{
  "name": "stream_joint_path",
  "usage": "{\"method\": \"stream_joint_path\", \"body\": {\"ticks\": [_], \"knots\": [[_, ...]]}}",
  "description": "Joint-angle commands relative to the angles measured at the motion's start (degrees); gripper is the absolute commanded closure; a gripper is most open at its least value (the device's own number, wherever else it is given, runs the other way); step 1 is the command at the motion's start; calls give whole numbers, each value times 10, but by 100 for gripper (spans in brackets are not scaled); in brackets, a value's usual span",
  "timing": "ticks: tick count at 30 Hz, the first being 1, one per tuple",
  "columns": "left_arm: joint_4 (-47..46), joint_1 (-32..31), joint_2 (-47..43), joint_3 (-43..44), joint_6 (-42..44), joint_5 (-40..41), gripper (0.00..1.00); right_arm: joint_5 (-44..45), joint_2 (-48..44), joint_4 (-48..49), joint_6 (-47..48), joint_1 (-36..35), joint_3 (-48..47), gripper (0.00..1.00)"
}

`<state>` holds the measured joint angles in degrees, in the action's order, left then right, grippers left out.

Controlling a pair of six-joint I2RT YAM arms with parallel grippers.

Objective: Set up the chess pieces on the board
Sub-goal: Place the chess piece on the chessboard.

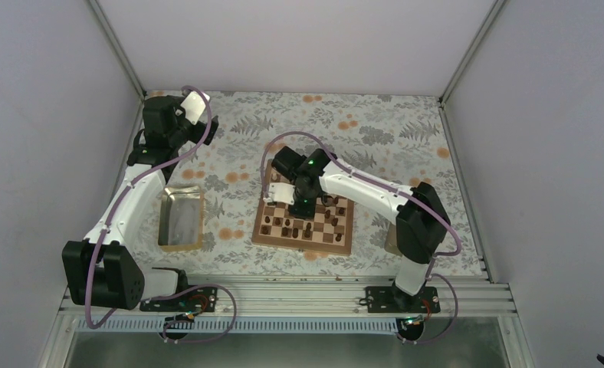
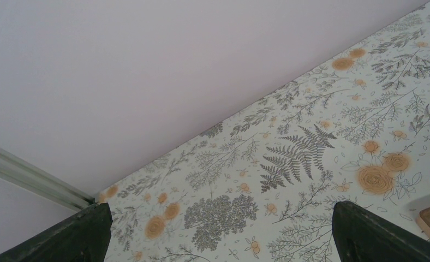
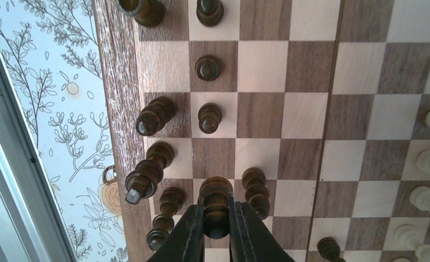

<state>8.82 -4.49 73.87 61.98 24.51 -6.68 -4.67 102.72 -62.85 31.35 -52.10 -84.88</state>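
The right gripper point(image 3: 217, 229) is clamped on a dark chess piece point(image 3: 216, 204), held upright just above the board point(image 3: 305, 109) beside the dark row along one edge: the placing step. Next, I judge, it must lower squarely onto a free square (neighbours stand close), then release. The left gripper point(image 2: 222, 210) hangs spread wide, empty.

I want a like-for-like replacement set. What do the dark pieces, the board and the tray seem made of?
Dark pieces: likely turned wood, dark-stained, with a soft sheen. Board: wood or veneer, grain showing in every square, satin finish. Tray: probably metal, judging by its dull reflective surface.
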Motion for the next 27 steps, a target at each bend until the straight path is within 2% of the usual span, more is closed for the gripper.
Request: {"method": "stream_joint_path", "body": {"ticks": [1, 27], "knots": [[0, 3, -7, 4, 3, -10, 0, -2, 3, 0, -12, -6, 17, 88], [0, 3, -4, 4, 3, -10, 0, -27, 37, 38, 6, -7, 46, 86]]}}
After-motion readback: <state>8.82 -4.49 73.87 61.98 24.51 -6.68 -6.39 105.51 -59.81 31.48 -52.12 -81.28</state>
